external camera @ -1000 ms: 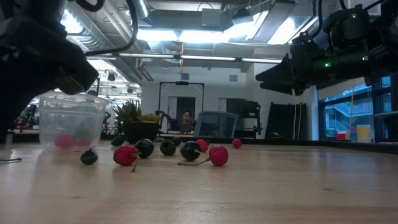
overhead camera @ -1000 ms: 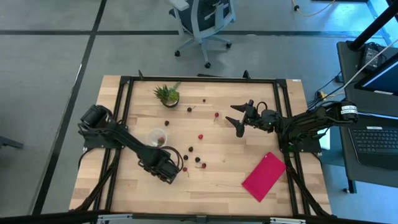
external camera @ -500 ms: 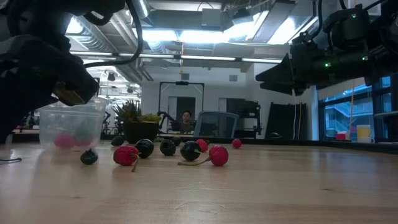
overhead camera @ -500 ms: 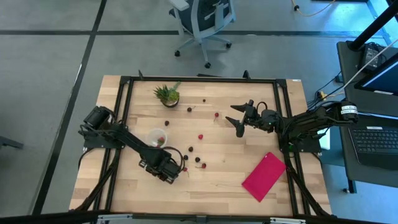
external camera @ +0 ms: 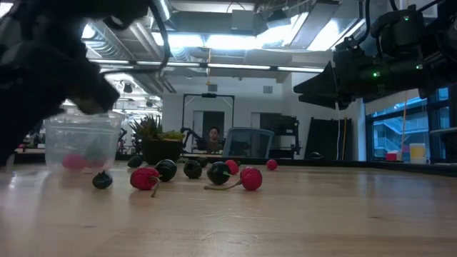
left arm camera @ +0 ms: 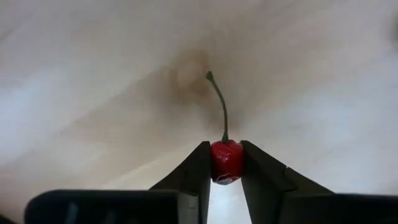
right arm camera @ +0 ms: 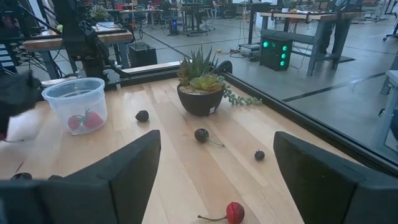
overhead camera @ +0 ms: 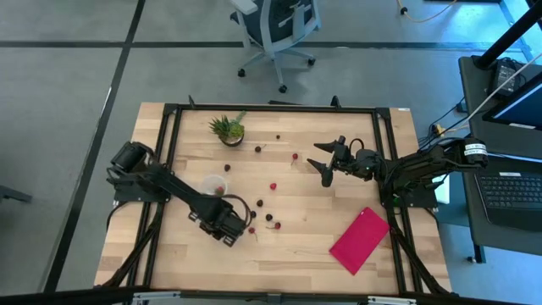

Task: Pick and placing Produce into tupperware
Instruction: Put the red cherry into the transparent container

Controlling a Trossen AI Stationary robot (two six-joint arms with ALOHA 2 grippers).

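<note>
1. Nowhere in any view was a brand, label or readable line of writing to be made out; green indicator lights (right arm camera: 277, 45) glowed on the right arm and on a dark box far beyond the right gripper.
2. Closed on a red cherry (left arm camera: 225, 160), the left gripper (left arm camera: 225, 171) had its two dark fingers (left arm camera: 193, 174) pressed against the fruit's sides, with the green stem rising straight out ahead of the fingertips.
3. From above, the left gripper (overhead camera: 227, 222) sat low over the table, with the tupperware (overhead camera: 213, 185) just behind it toward its own arm's base, two red pieces lying inside.
4. Just ahead of that gripper's tips lay a loose cluster of produce (overhead camera: 269, 218), red and dark maroon; more pieces were scattered farther off toward the potted plant (overhead camera: 227, 130).
5. The right gripper (overhead camera: 326, 161) hung above the table's far side with its fingers spread wide and nothing between them; a red cherry (right arm camera: 234, 211) lay below and between its fingers.
6. A flat pink-red rectangle (overhead camera: 360, 240) lay beside the right arm's base.
7. The table (overhead camera: 305, 254) was pale wooden planking inside a black frame.
8. Around it were a grey floor with dark lines, an office chair (overhead camera: 275, 25), and, in the low view, ceiling lights and ducting.
</note>
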